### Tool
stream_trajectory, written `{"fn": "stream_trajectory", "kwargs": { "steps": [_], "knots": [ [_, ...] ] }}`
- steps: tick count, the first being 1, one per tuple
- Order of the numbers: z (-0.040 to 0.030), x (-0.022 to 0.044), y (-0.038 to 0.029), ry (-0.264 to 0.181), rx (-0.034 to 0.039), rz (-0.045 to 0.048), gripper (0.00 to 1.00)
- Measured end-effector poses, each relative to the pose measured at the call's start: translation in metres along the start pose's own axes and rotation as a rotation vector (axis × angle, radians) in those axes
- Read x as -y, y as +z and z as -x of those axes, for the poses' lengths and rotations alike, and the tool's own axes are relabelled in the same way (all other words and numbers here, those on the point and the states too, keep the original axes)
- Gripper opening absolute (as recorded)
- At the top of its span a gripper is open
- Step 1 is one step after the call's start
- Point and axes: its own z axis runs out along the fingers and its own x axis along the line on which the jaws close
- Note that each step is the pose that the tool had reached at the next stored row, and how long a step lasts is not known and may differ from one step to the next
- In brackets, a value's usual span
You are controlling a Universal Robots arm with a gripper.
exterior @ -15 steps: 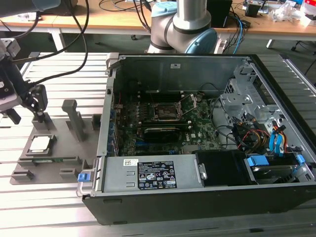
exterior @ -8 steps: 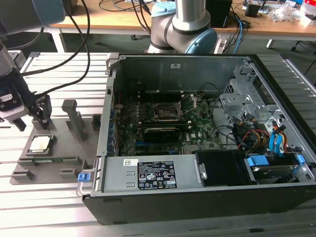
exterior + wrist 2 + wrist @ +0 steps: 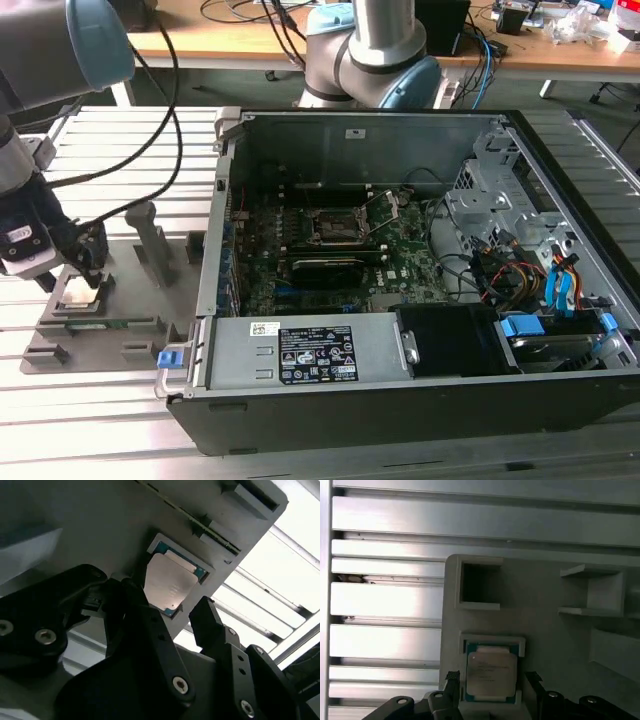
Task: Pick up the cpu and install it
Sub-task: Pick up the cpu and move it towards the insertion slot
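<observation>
At the exterior view's left, your arm (image 3: 30, 150) reaches down over the grey fixture tray (image 3: 130, 330), which lies flat on the slatted metal table (image 3: 100, 430). The pincer (image 3: 72, 275) hangs just above the tray's left side, right over the cpu (image 3: 80, 293).

You can see the cpu in both wrist views: it sits flat in a shallow square pocket of the tray (image 3: 545, 630), silver top upward, with a thin blue-green edge showing around it (image 3: 491, 672). The pincer (image 3: 492, 680) is spread, with one black finger (image 3: 452, 680) on each side of the chip and a gap showing between finger and chip. It is pinching nothing. In the second wrist view the same two fingers (image 3: 210, 625) flank the cpu (image 3: 170, 585) from close above.

Well apart, toward the exterior view's right, the open computer case (image 3: 350, 400) lies on the table, and the black socket (image 3: 338, 226) on its board holds no chip.
</observation>
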Motion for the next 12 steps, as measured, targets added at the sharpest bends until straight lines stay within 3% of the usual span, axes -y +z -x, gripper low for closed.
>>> {"fn": "stream_trajectory", "kwargs": {
  "steps": [2, 6, 12],
  "knots": [
    [0.0017, -0.0005, 0.0064, -0.002, -0.0003, -0.0058, 0.62],
    [0.0020, -0.0037, 0.0147, -0.002, -0.0003, -0.0068, 0.62],
    [0.0018, -0.0039, 0.0188, -0.002, -0.0005, -0.0069, 0.62]
  ]
}}
